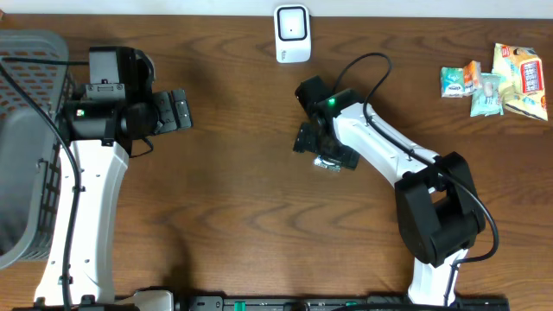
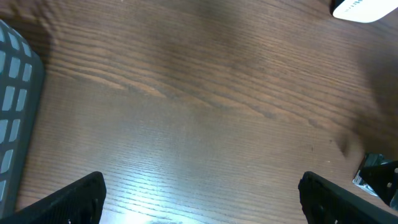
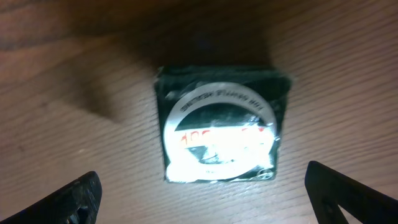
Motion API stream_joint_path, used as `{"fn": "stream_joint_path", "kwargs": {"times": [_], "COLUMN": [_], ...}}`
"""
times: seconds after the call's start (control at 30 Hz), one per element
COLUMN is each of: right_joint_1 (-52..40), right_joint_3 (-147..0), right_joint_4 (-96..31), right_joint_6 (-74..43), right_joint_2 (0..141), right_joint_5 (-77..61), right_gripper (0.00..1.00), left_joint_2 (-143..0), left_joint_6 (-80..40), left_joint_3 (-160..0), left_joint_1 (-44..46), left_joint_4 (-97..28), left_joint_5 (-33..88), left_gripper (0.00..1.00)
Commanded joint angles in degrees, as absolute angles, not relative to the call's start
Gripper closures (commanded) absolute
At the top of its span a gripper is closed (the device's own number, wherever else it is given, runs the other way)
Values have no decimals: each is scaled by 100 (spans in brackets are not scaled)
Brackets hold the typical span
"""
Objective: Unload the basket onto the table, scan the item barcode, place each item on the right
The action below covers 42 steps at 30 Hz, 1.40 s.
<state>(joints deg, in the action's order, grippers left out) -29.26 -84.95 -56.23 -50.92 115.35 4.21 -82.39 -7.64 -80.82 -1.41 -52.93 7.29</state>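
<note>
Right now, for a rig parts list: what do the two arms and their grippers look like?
The left arm and right arm match: white link shells between bulky black joint housings, with a small green light near each wrist. A thin black cable loops along the right arm. The left gripper and right gripper are black.

Dark brown wood grain covers the table (image 1: 233, 216), and the scanner (image 1: 292, 33) is white with a dark face. Left of the scanner the basket (image 1: 26, 52) is grey, and right of it the snack packets (image 1: 497, 79) show green, orange and yellow. The wrapped item (image 3: 221, 124) is black with a white ring and red print.
</note>
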Motion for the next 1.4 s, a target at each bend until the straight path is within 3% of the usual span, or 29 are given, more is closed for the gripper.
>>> {"fn": "stream_joint_path", "kwargs": {"times": [0.0,1.37], "right_joint_1": [-2823,-2410], "right_joint_3": [-8453,-8451], "right_joint_4": [-5690,-6064], "right_joint_6": [-5218,-4772], "right_joint_2": [11544,11544], "right_joint_5": [738,716], "right_gripper": [1,1], "left_joint_2": [-8237,-8235], "left_joint_6": [-751,-751], "left_joint_3": [-8090,-8090], "left_joint_1": [-158,-158], "left_joint_4": [-5312,-5312], "left_joint_5": [679,679], "left_gripper": [2,2]}}
